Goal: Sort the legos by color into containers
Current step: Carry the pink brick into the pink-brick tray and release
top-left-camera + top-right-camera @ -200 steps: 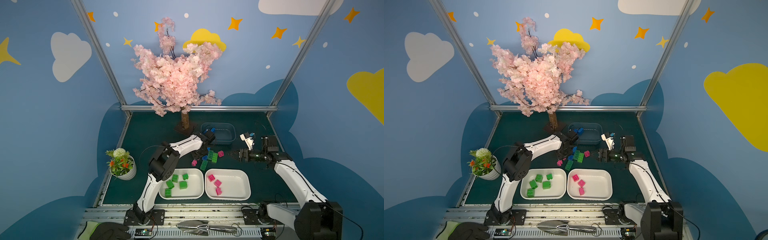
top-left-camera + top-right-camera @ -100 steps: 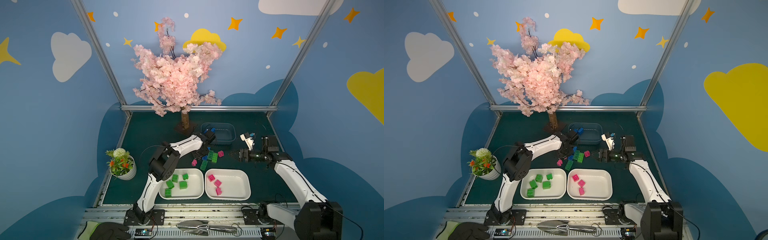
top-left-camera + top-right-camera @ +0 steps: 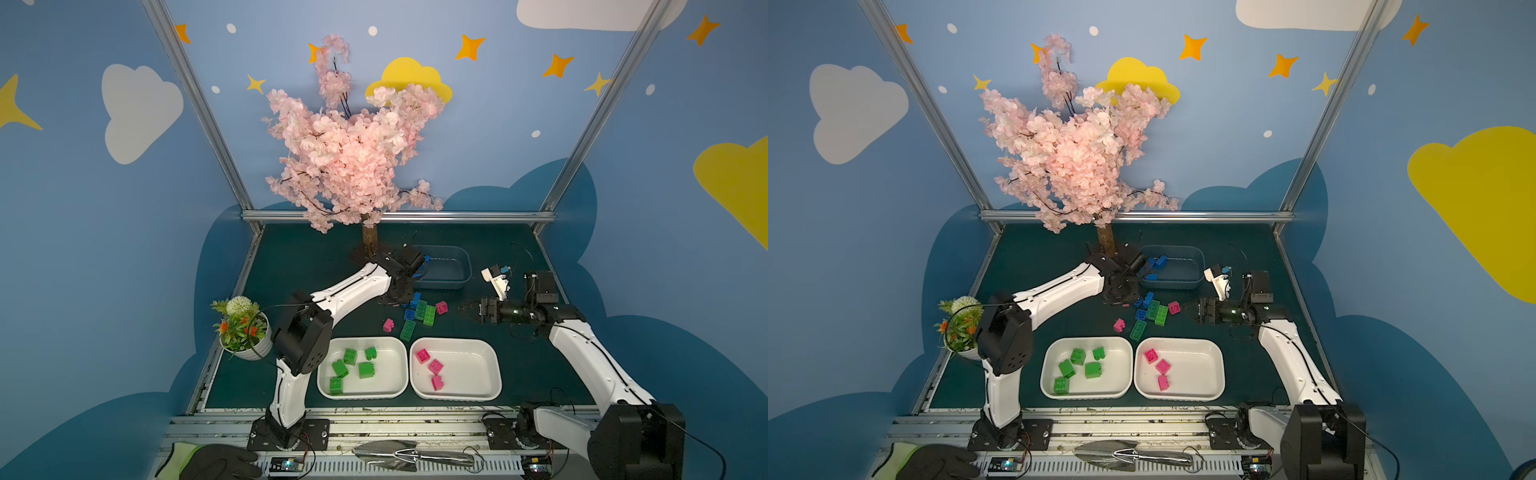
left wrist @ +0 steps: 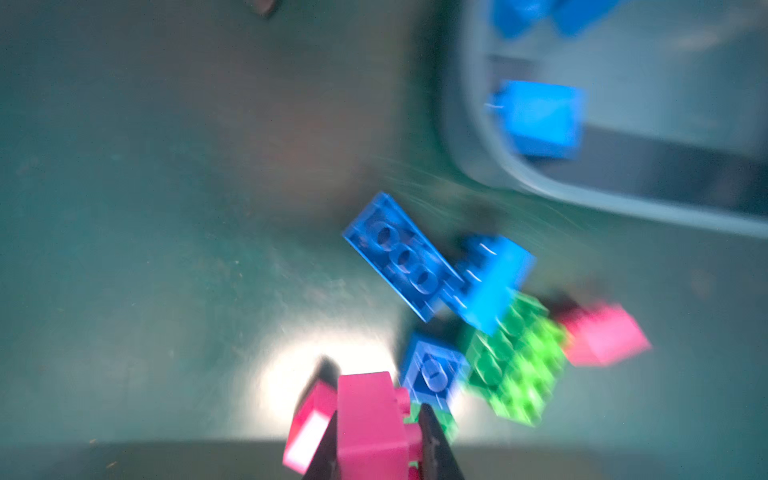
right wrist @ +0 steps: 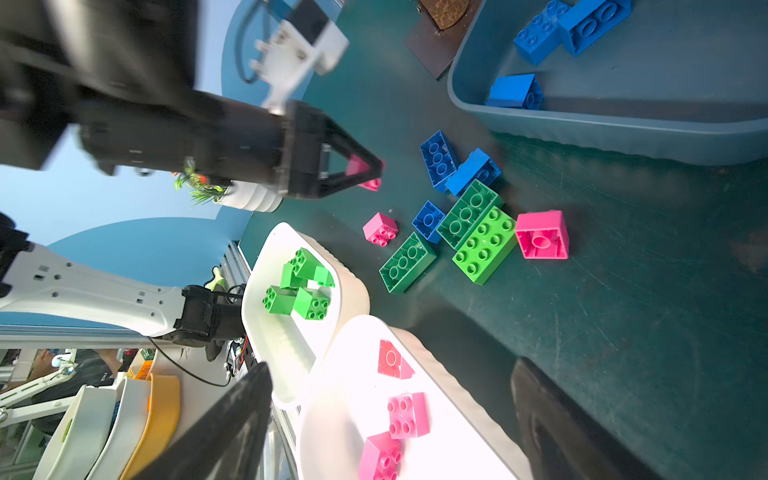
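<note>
two trays sit side by side at the front of the table (image 3: 291, 257), the left tray (image 3: 392, 374) holding five bricks (image 3: 365, 370) and the right tray (image 3: 473, 365) three bricks (image 3: 435, 366); behind them loose bricks (image 3: 419, 313) lie in a heap, and behind the heap stands the tub (image 3: 444, 284) with a few bricks (image 3: 1156, 262) inside. the tree (image 3: 369, 239) stands just left of the tub, the flower pot (image 3: 249, 351) at the table's left edge. the left gripper (image 5: 374, 171), one brick (image 4: 370, 424) between its jaws, hangs just left of the heap, the right gripper (image 3: 462, 309) just right.
</note>
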Action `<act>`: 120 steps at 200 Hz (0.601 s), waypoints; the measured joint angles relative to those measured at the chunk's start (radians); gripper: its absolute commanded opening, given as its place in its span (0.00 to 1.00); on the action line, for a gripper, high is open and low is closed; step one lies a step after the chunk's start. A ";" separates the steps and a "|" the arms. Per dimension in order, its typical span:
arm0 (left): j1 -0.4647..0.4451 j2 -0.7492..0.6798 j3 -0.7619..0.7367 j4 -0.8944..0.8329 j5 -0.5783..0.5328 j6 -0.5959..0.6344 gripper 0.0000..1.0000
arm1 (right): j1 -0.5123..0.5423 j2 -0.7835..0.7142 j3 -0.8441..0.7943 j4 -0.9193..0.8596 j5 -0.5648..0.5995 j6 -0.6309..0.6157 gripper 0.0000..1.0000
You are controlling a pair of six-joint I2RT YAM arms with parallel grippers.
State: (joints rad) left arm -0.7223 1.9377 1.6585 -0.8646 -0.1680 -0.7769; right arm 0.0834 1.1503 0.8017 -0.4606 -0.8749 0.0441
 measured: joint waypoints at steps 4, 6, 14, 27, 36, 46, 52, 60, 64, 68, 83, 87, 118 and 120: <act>-0.006 -0.014 -0.005 0.000 0.012 0.020 0.22 | -0.001 0.000 0.000 0.000 0.000 0.000 0.89; -0.009 -0.021 -0.007 0.000 0.016 0.031 0.22 | -0.001 0.000 0.000 0.000 0.000 0.000 0.89; -0.026 -0.047 -0.017 0.001 0.044 0.072 0.22 | -0.002 0.000 0.000 0.000 0.002 0.000 0.89; -0.056 -0.076 -0.031 0.004 0.094 0.129 0.24 | -0.005 0.000 0.000 0.000 0.003 0.000 0.89; -0.084 -0.086 -0.036 0.004 0.138 0.170 0.23 | -0.008 0.000 0.000 0.000 0.003 0.000 0.89; -0.116 -0.089 -0.037 0.005 0.183 0.214 0.24 | -0.010 0.000 0.000 0.000 0.003 0.000 0.89; -0.135 -0.088 -0.039 0.007 0.208 0.237 0.23 | -0.011 0.000 0.000 0.000 0.003 0.000 0.89; -0.158 -0.088 -0.046 0.011 0.240 0.264 0.24 | -0.013 0.000 0.000 0.000 0.003 0.000 0.89; -0.169 -0.088 -0.050 0.013 0.253 0.278 0.24 | -0.014 0.000 0.000 0.000 0.003 0.000 0.89; -0.181 -0.088 -0.055 0.014 0.268 0.291 0.23 | -0.015 0.000 0.000 0.000 0.003 0.000 0.89; -0.218 -0.088 -0.076 0.025 0.317 0.332 0.23 | -0.018 0.000 0.000 0.000 0.003 0.000 0.89; -0.225 -0.087 -0.083 0.030 0.331 0.343 0.23 | -0.018 0.000 0.000 0.000 0.003 0.000 0.89; -0.262 -0.072 -0.116 0.073 0.411 0.392 0.24 | -0.022 0.000 0.000 -0.009 0.003 -0.003 0.89; -0.263 -0.069 -0.116 0.076 0.414 0.393 0.24 | -0.022 0.000 0.000 -0.010 0.003 -0.003 0.89</act>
State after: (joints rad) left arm -0.9855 1.8687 1.5421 -0.7887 0.2455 -0.3836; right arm 0.0612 1.1503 0.8017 -0.4709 -0.8719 0.0406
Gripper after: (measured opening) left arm 0.244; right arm 0.889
